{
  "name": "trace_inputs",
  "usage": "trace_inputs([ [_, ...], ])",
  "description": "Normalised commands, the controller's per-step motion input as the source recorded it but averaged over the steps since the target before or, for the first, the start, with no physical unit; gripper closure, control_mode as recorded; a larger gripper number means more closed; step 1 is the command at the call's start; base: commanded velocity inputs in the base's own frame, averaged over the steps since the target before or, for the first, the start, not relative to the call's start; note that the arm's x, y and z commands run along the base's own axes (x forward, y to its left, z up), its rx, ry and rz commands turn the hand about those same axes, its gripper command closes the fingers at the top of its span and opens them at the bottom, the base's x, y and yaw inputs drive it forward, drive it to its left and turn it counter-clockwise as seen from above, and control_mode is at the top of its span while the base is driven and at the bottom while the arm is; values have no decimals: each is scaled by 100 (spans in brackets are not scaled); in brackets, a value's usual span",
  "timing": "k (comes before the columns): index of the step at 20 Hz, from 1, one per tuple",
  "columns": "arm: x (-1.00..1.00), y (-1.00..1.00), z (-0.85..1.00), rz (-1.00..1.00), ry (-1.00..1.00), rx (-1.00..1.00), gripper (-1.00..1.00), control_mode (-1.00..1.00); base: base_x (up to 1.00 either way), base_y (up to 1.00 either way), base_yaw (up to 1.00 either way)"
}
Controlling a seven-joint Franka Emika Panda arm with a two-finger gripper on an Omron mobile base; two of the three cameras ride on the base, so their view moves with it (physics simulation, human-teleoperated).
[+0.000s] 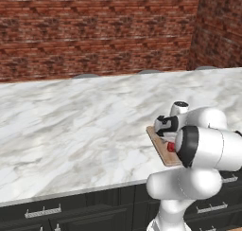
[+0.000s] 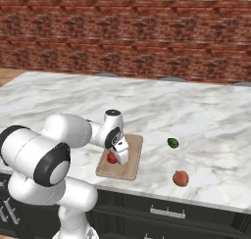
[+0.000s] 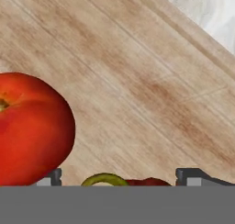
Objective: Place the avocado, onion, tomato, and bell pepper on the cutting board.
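Observation:
My gripper [image 3: 120, 177] hangs low over the wooden cutting board [image 3: 137, 81], open, its fingertips [image 3: 193, 176] wide apart. Between them lies the red bell pepper [image 3: 149, 182] with its curled green stem, touching neither finger. The big red tomato [image 3: 32, 126] rests on the board just left of it. From the right base view the gripper [image 2: 120, 157] is over the board [image 2: 133, 155], with a red vegetable [image 2: 112, 158] beside it. The dark green avocado [image 2: 173, 143] and the peach onion [image 2: 181, 178] lie on the counter to the right of the board. The board's left end [image 1: 158, 142] peeks out behind my arm.
The white marble counter [image 2: 206, 115] spreads wide to both sides and back to a red brick wall [image 2: 147, 37]. The board lies close to the counter's front edge, and the onion sits near that edge too. Dark cabinet drawers [image 2: 166, 213] run below.

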Motion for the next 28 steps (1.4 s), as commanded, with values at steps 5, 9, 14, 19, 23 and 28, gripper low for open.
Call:
trace_inputs([
  [5, -1, -22, -38, 0, -9, -5, -100, -100, 0, 0, 0],
  [9, 2, -29, -12, 2, -9, -2, -100, -100, 0, 0, 0],
  [14, 8, -32, -1, 2, -8, 0, -100, -100, 0, 0, 0],
  [19, 4, -21, 29, 2, -11, 0, -100, -100, 0, 0, 0],
  [23, 0, -35, 79, 0, -14, 0, -100, -100, 0, 0, 0],
  [28, 0, -45, 80, 0, -13, 0, -100, -100, 0, 0, 0],
])
